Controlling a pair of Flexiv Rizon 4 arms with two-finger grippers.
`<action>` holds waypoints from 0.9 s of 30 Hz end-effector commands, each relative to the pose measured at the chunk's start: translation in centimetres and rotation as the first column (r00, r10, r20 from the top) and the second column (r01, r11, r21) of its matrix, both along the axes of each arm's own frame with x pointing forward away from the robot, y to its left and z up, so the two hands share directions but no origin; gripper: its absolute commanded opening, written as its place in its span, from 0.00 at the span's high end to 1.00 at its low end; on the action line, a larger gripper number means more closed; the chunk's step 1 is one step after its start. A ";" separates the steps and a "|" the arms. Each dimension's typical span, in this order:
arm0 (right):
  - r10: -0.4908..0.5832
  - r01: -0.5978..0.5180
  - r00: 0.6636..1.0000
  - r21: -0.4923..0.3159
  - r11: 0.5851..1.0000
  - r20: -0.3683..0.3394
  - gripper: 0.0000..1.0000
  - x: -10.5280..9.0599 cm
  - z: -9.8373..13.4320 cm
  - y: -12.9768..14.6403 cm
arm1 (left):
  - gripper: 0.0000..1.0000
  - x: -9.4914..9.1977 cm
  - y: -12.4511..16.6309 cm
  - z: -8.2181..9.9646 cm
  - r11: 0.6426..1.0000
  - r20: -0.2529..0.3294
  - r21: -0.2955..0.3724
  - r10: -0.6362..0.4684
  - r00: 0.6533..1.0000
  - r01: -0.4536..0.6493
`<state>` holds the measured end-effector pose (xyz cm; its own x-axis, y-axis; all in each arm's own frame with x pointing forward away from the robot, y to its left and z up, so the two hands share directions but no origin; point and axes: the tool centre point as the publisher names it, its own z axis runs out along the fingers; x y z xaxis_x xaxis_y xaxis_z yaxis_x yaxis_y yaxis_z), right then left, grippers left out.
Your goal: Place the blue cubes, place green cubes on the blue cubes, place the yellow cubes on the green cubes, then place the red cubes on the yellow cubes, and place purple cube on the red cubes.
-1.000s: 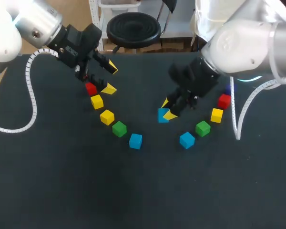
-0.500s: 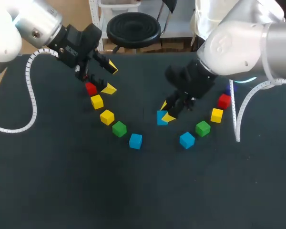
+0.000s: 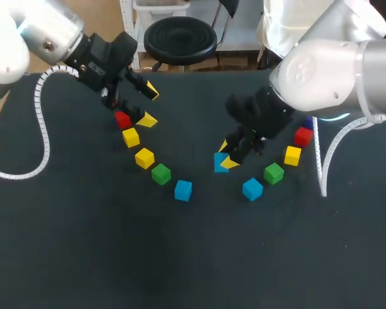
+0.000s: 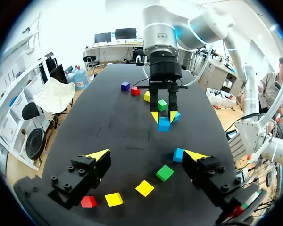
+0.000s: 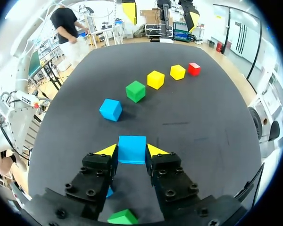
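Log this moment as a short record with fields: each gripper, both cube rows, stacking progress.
left gripper: open, empty, close to the left red cube
right gripper: shut on the held blue cube
left row: left red cube, first yellow cube, second yellow cube, left green cube, left blue cube
right row: right blue cube, right green cube, right yellow cube, right red cube, purple cube
stacks: none yet; the row cubes sit singly on the table
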<state>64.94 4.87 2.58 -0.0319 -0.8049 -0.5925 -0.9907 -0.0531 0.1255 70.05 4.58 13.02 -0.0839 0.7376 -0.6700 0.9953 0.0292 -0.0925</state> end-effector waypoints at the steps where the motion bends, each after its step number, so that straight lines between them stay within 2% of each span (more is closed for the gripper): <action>1: 0.008 -0.008 1.000 0.013 1.000 -0.012 1.00 0.5 -0.6 0.2 | 0.00 0.0 0.0 0.0 1.000 0.001 0.001 0.000 1.000 0.000; 27: 0.034 -0.034 0.999 0.010 0.999 -0.015 1.00 2.6 -1.3 0.4 | 0.00 0.0 0.0 0.0 1.000 0.001 0.001 0.000 1.000 0.000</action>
